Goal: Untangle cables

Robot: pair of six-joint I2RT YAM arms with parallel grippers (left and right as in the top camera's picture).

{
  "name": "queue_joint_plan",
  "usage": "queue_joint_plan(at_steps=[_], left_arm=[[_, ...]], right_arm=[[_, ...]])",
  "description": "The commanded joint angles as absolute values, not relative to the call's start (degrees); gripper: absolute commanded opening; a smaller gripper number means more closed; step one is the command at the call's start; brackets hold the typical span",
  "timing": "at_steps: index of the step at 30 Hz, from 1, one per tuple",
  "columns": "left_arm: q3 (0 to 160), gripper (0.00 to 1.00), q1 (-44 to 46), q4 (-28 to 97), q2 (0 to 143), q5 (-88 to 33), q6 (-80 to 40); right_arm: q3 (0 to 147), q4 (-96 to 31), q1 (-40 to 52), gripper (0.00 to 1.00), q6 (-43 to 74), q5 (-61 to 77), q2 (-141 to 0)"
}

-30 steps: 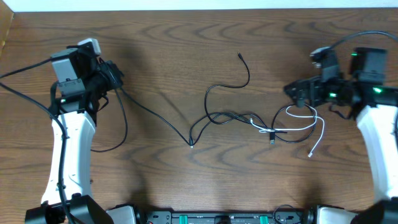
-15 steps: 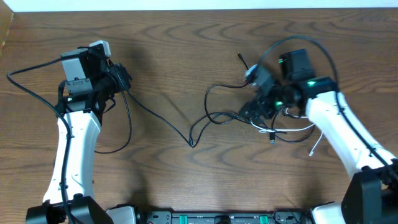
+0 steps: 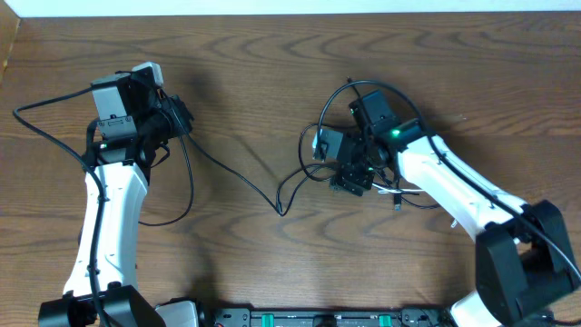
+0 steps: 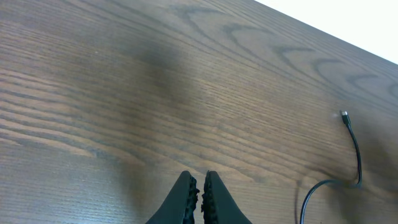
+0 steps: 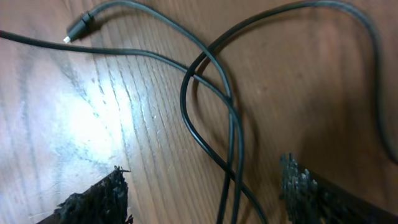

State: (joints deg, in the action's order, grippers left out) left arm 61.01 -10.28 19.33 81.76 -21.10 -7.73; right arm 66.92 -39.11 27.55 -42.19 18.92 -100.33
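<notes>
Cables sit central on table, far from edges — right gripper above.

The right claw is down low over the brown wooden table. Its two rough black fingertips poke in at the bottom corners, with a wide gap between them. Some thin black cables lie on the table and cross over each other in loops. Two of them run side by side down into the gap and touch neither fingertip. One cable ends in a small plug near the top left. A bright patch shines on the wood at the left
</notes>
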Motion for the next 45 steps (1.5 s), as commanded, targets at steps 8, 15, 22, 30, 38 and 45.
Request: queue_joint_plan(at_steps=[8, 15, 22, 30, 38, 45], left_arm=[[60.4, 0.08, -10.2, 20.1, 82.2, -21.4, -8.2], [60.4, 0.08, -10.2, 20.2, 83.1, -21.4, -8.2], [60.4, 0.08, -10.2, 20.2, 83.3, -21.4, -8.2], [60.4, 0.08, -10.2, 20.1, 83.3, -21.4, -8.2], [60.4, 0.08, -10.2, 20.1, 83.3, -21.4, -8.2], [60.4, 0.08, -10.2, 20.2, 83.3, -21.4, -8.2]], right_arm=[[67.7, -36.6, 32.4, 0.71, -43.6, 18.5, -105.9], [67.7, -34.8, 33.5, 0.67, -43.6, 18.5, -106.2], [67.7, -34.8, 33.5, 0.62, -43.6, 18.5, -106.3], [67.6, -36.0, 33.5, 0.6, -43.5, 18.5, -108.6], [67.6, -36.0, 33.5, 0.57, -43.4, 18.3, -110.1], [67.6, -35.3, 33.5, 0.46, -43.4, 16.2, -112.6]])
